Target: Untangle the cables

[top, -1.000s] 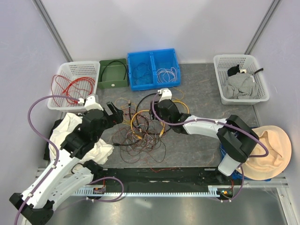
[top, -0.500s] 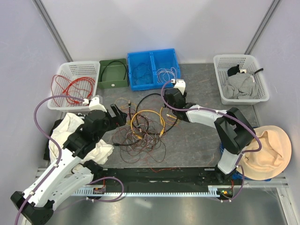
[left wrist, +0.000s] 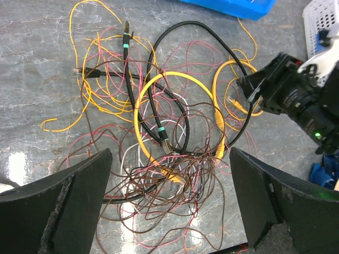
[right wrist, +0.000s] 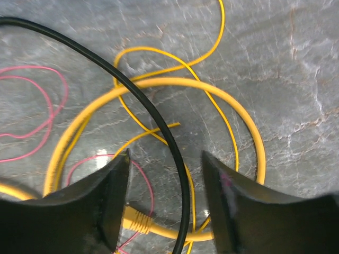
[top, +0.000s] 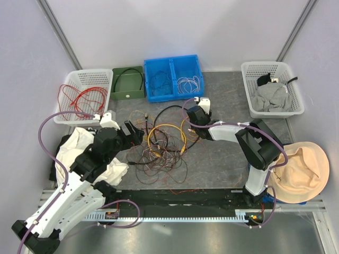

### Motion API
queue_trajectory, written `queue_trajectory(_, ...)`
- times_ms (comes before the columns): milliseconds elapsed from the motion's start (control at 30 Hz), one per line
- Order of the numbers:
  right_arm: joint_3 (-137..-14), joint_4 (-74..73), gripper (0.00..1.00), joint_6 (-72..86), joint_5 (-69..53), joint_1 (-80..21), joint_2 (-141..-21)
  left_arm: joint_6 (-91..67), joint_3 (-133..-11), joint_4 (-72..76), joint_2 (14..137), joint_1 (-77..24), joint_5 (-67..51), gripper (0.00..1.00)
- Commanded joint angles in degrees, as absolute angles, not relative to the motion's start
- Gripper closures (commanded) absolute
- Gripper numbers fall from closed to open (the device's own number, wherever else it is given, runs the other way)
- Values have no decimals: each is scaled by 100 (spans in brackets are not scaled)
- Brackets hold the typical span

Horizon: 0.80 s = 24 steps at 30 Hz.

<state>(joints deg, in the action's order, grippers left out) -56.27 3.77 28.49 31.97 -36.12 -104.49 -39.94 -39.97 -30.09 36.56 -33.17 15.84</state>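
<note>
My right gripper [right wrist: 165,177] sits parted, gripping nothing, astride the thick black cable [right wrist: 153,112], probably to single it out. The left gripper [left wrist: 170,159], spread wide, hovers over the knotted heap of thin coloured wires [left wrist: 159,127] directly below.

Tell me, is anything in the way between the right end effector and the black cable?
Nothing visible is. The right end effector hangs open right over the black cable, its jaws either side of it, with yellow cable and a thin pink wire lying beneath.
</note>
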Motion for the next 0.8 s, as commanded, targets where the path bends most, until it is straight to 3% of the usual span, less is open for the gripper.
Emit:
queue_trajectory(0,-5485,378,41,3006,3349,-3560,-10538,-4087,-3964,-2918,3577,-3296,1485,1)
queue_trajectory(133,-5388,378,60,3067,3296,-3551,-10425,-4078,-3955,-2936,3568,-3296,1477,1)
queue_trajectory(167,-5266,430,70,3093,3287,-3559,-10319,-4078,-3955,-2936,3560,-3296,1468,1)
queue_trajectory(367,-4852,606,100,3006,3305,-3665,-9054,-4087,-3973,-2918,3516,-3296,1468,1)
queue_trajectory(767,-5552,185,100,2505,2744,-4438,-6452,-3850,-4262,-2620,3560,-3296,1643,1)
